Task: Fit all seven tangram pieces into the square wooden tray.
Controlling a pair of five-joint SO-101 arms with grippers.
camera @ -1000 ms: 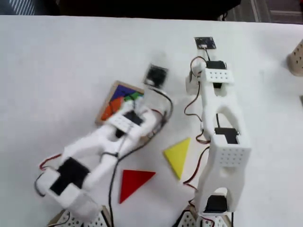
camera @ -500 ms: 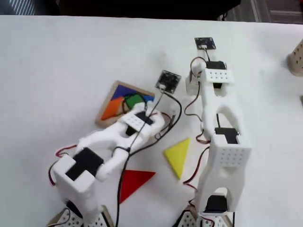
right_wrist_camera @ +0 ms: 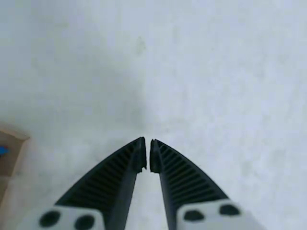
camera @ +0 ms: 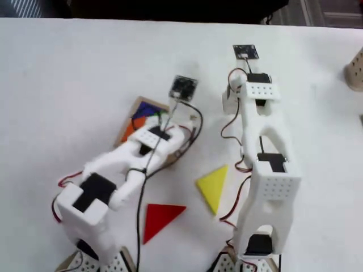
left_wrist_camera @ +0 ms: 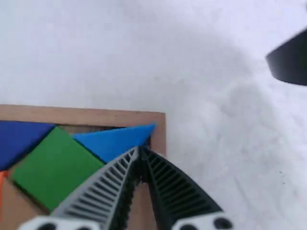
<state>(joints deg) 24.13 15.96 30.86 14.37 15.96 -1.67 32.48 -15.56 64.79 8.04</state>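
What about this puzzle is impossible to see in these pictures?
High view: the left arm covers most of the tray, hiding how many pieces lie inside.
Left wrist view: the end effector hides the tray floor beneath it; the dark blue piece is cut off by the edge.

We are looking down on a white table [camera: 68,73]. Beyond its far edge we are seeing a dark strip [camera: 170,8] of room.
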